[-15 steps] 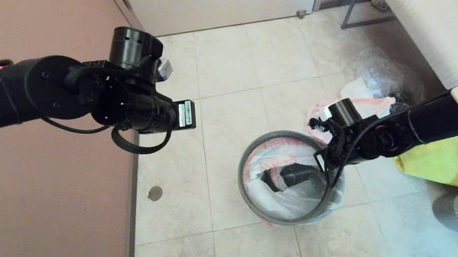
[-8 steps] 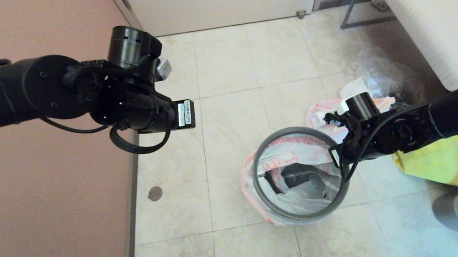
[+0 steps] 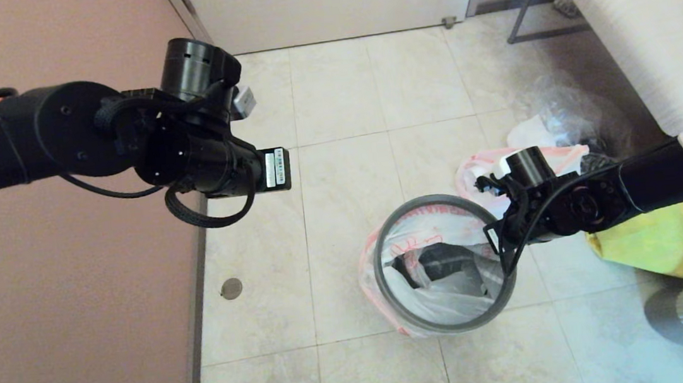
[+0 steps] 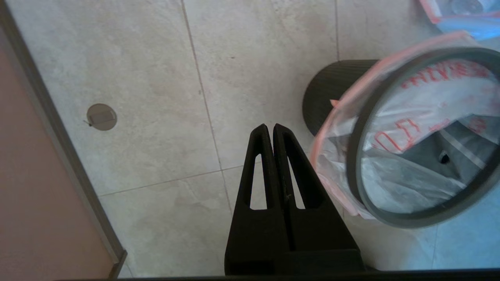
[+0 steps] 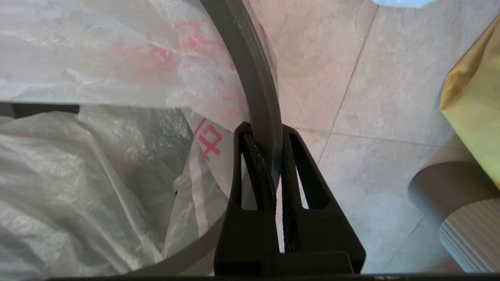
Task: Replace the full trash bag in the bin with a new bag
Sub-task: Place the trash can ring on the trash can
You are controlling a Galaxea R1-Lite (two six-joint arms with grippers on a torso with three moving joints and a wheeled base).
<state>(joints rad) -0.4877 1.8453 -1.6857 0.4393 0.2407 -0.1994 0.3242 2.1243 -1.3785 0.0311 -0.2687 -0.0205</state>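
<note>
Where walls meet — beige tiled floor [image 3: 339, 109]

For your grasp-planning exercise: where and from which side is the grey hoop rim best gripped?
Pinch the thin band of the hoop rim edgewise from above on its right arc, where the right gripper clamps it; inside hangs only the new bag.

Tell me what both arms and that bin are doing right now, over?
Right tool shut on grey hoop rim, held above bin. New bag drapes through hoop. Left tool shut, empty, parked by wall. Full trash bag on floor behind.
</note>
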